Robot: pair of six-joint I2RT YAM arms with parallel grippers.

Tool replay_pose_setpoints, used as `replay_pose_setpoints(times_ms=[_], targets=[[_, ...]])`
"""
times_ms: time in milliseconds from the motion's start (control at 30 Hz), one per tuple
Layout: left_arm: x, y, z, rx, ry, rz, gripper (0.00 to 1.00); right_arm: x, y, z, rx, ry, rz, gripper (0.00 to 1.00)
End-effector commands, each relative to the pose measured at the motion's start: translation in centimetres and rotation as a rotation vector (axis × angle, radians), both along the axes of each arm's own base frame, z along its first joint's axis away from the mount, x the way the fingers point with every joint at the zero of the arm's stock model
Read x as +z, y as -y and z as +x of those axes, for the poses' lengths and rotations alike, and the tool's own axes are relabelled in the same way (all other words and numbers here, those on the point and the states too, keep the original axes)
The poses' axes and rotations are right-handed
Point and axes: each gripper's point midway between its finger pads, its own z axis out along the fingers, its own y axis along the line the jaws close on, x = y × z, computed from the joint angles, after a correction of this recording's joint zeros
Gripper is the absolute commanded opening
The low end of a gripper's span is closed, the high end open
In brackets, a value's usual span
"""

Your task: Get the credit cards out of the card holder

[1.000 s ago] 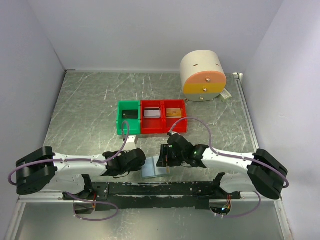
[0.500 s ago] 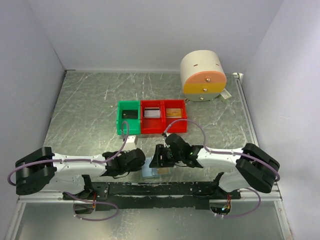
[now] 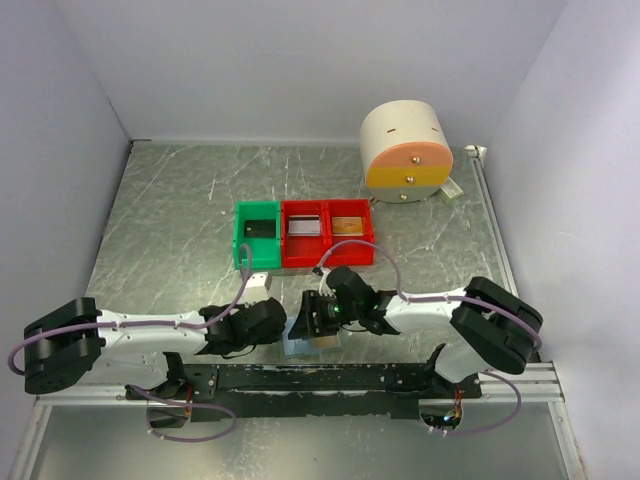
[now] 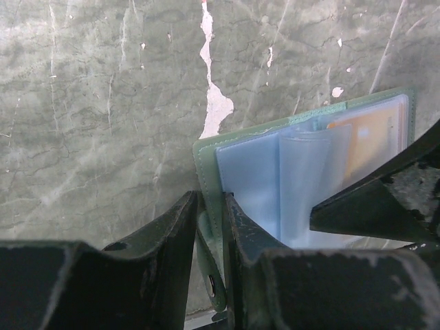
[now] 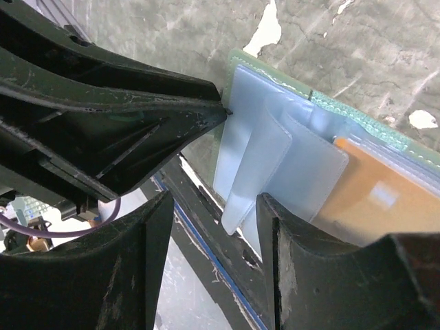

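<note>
Card holder [image 4: 247, 172] lies spread open just ahead of both sets of fingers, at the near edge of the table [image 3: 180, 220]. The edge of its green cover sits between the left gripper [image 4: 210, 206] fingers, which are clamped on it. Pale blue sleeves fan out beyond those fingertips. One loose sleeve flap hangs between the right gripper [image 5: 214, 199] fingers, which stand apart and straddle it without pinching.

Orange credit card [image 5: 375, 199] is tucked in a pocket just outside the right gripper's outer finger, not yet drawn.

Change over the last second: the right arm has folded in and its gripper has slid across the holder toward the left fingers. The left arm and the holder have held their place.

Judgement: the left is anchoring and the right is lining up a pull. It frames an empty sleeve, though, so it likely needs to shift toward the orange card.

Well beyond both grippers stand the green and red bins [image 3: 305, 262].
</note>
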Motion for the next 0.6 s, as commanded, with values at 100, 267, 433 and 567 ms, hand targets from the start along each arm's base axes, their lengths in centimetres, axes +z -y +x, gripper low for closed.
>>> replay_pose_setpoints(times_ms=[100,267,433,567], targets=[[0.5,-0.2,0.0,0.018,0.006,-0.026,0.33,0.9,-1.8,-0.2,0.054,-0.005,0.086,0.52],[0.9,-0.5,0.1,0.03,0.015,-0.041,0.34,1.7,-2.2,-0.1,0.068,0.013,0.113,0.52],[0.9,-0.5,0.1,0.03,0.019,-0.049,0.34,2.6,-2.6,0.1,0.085,0.036,0.131,0.53],[0.7,-0.4,0.0,0.027,0.015,-0.042,0.34,3.7,-3.0,-0.3,0.116,0.038,0.176,0.53]])
